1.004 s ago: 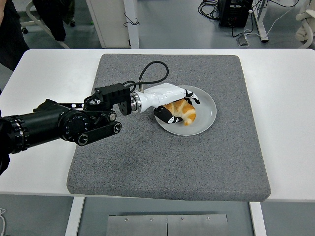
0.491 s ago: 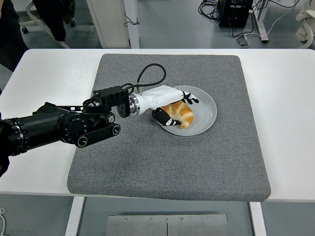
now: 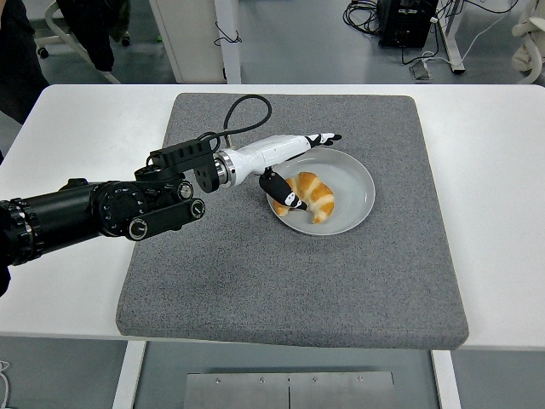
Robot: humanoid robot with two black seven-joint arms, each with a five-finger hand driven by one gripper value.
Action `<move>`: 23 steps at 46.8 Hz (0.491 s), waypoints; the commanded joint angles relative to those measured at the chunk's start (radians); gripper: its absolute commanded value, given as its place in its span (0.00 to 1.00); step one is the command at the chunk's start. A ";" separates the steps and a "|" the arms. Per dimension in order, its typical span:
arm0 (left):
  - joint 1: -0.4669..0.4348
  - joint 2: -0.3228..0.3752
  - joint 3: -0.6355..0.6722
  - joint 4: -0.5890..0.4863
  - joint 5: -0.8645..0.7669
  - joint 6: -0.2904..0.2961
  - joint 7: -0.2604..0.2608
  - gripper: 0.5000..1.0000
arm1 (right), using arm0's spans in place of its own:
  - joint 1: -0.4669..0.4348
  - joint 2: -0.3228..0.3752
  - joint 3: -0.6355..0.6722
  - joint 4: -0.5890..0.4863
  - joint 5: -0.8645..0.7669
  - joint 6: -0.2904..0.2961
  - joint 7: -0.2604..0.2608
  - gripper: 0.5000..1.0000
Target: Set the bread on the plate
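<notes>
A white table point(image 3: 77, 128) is standing in a room with a grey floor, and a square grey felt mat point(image 3: 341, 273) is covering most of its middle. Beyond the far edge, cables and a black box point(image 3: 407, 21) are lying on the floor, a white panel point(image 3: 192, 38) is rising behind the table, and a dark figure is standing at the top left corner.

The mat is leaving bare white strips on both sides of the table, the right one wide and free. The near half of the mat is lying open as well, with nothing on it between the plate and the table's near edge.

A grey round plate point(image 3: 358, 183) is sitting on the mat, a little above its centre. The croissant point(image 3: 312, 194) is lying on the plate's left half, resting flat on it.

The left arm is reaching in from the left edge, black up to the wrist, then white. The left hand point(image 3: 285, 158) is hovering over the plate's left rim with fingers stretched out straight and spread wide, gripping nothing; the thumb is hanging down just beside the croissant's left end.
</notes>
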 commanded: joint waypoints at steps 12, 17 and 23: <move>-0.003 0.040 -0.213 -0.012 -0.094 -0.097 -0.002 0.95 | 0.000 0.000 0.000 0.000 0.000 0.000 0.001 1.00; 0.003 0.055 -0.270 -0.012 -0.143 -0.124 -0.003 0.95 | 0.000 0.000 0.000 0.000 0.000 0.000 0.001 1.00; 0.012 0.072 -0.322 -0.012 -0.232 -0.143 -0.005 0.95 | 0.000 0.000 0.000 0.000 0.000 -0.002 0.000 1.00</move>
